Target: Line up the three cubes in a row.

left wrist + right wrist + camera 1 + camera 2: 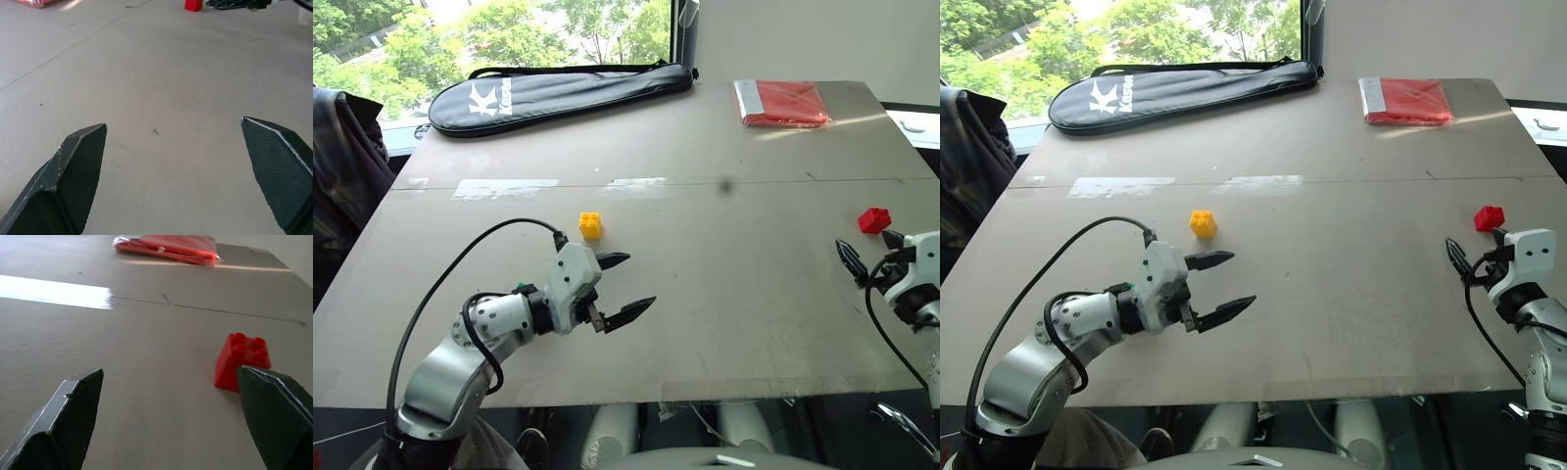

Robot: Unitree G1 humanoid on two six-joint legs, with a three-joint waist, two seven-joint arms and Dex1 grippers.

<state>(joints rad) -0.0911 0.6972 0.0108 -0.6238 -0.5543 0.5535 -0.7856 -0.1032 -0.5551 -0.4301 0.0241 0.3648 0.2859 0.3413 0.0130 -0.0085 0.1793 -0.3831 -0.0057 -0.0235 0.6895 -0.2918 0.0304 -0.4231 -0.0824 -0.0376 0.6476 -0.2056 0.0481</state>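
Yellow cube: a small glossy plastic brick with round studs on top, sitting on the table left of centre, just beyond the left gripper and apart from it.
Red cube: the same studded, hard plastic shape, near the table's right edge, just ahead of the right gripper; from the right wrist view it lies close beside one finger, contact not clear.
Green cube: mostly hidden behind the left arm near its wrist joint, only a small green patch showing.
Left gripper: two black, pointed fingers with a fine dotted texture, spread wide and empty, hovering over bare board and pointing toward the right.
Right gripper: fingers of the same tapered black make, also spread wide, holding nothing.
Table: a flat, matte grey-brown board with faint scuffs, a thin seam across it and pale glare patches.
Red packet: flat, shiny wrapped plastic, at the far right corner.
Racket bag: long, black, soft fabric with white lettering, along the far left edge.
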